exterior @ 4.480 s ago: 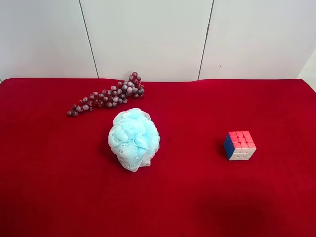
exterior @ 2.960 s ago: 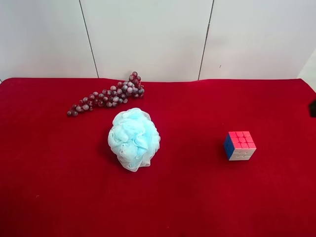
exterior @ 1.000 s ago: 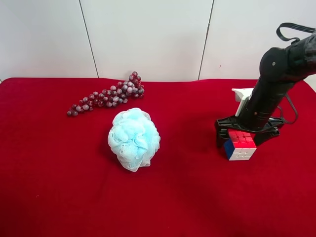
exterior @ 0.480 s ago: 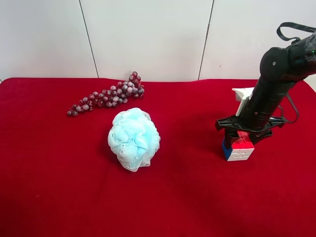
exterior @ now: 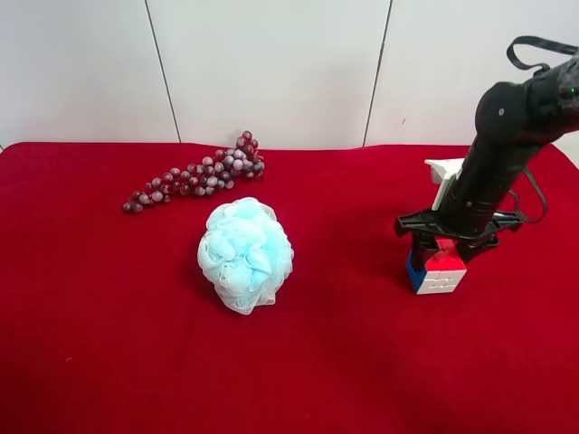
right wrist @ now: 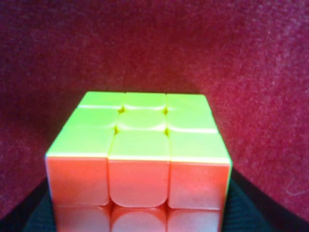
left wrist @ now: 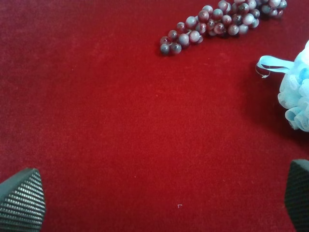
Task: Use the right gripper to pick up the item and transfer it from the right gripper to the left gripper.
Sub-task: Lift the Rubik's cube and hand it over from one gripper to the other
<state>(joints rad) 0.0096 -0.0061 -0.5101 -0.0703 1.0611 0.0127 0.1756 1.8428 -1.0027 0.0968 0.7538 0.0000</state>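
Note:
The item, a small puzzle cube (exterior: 440, 277), sits on the red cloth at the exterior high view's right. The right gripper (exterior: 437, 257), on the black arm with a white wrist bracket (exterior: 443, 176), comes down from above with its fingers shut on the cube's sides. I cannot tell whether the cube is off the cloth. In the right wrist view the cube (right wrist: 140, 145) fills the lower middle, with the black pads (right wrist: 244, 208) at its lower corners. The left gripper (left wrist: 159, 203) is open and empty over bare cloth; it is out of the exterior high view.
A light-blue mesh puff (exterior: 245, 254) lies mid-table, and a bunch of dark red grapes (exterior: 199, 178) lies behind it near the white wall. Both also show in the left wrist view: the grapes (left wrist: 217, 21) and the puff (left wrist: 295, 96).
The right arm came in from the right and lowered over the cube. Its fingers closed on the cube's sides, nudging it slightly. The puff and grapes have not moved.

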